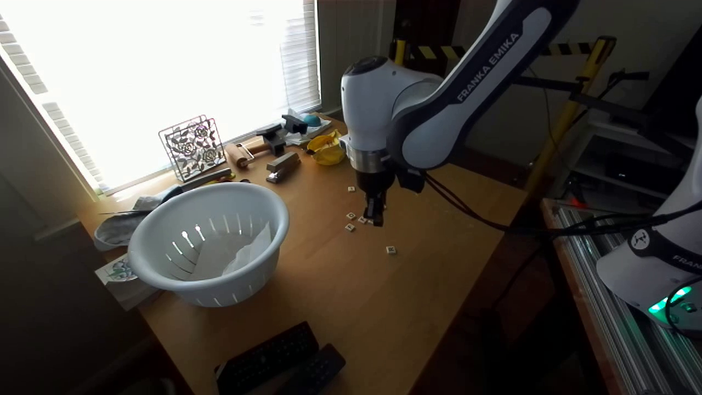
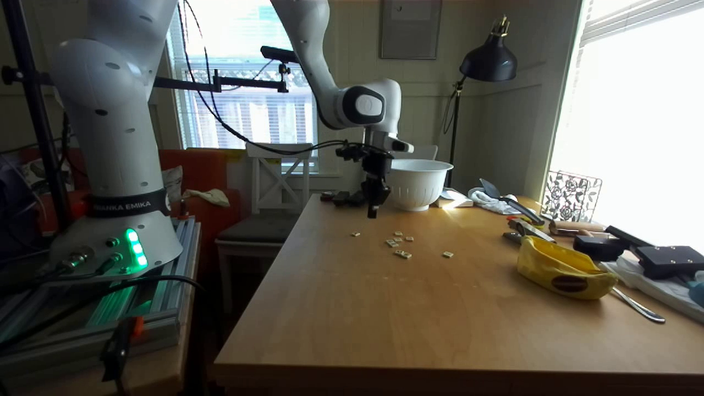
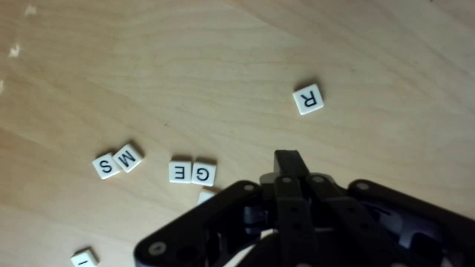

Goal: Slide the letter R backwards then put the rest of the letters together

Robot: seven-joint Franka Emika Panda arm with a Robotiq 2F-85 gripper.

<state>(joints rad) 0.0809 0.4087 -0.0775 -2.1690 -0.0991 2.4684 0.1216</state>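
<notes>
The whitish R tile [image 3: 308,99] lies alone on the table in the wrist view, ahead of the fingertips. It also shows in both exterior views [image 1: 391,250] [image 2: 355,234]. The other letters lie in a loose group: S [image 3: 106,165] touches M [image 3: 127,158], and E [image 3: 180,171] sits beside G [image 3: 203,173]. Another tile [image 3: 206,195] is partly hidden by the gripper. The I tile [image 3: 84,258] lies apart at the lower left. My gripper [image 3: 286,152] is shut with nothing visible between its fingertips. It hangs above the table near the letters in both exterior views [image 1: 374,219] [image 2: 373,213].
A white colander [image 1: 208,238] stands on the table, with dark remotes [image 1: 279,359] near one end. A yellow banana-like pouch [image 2: 564,269], a stapler [image 1: 283,166] and a metal floral holder [image 1: 193,147] stand along the window side.
</notes>
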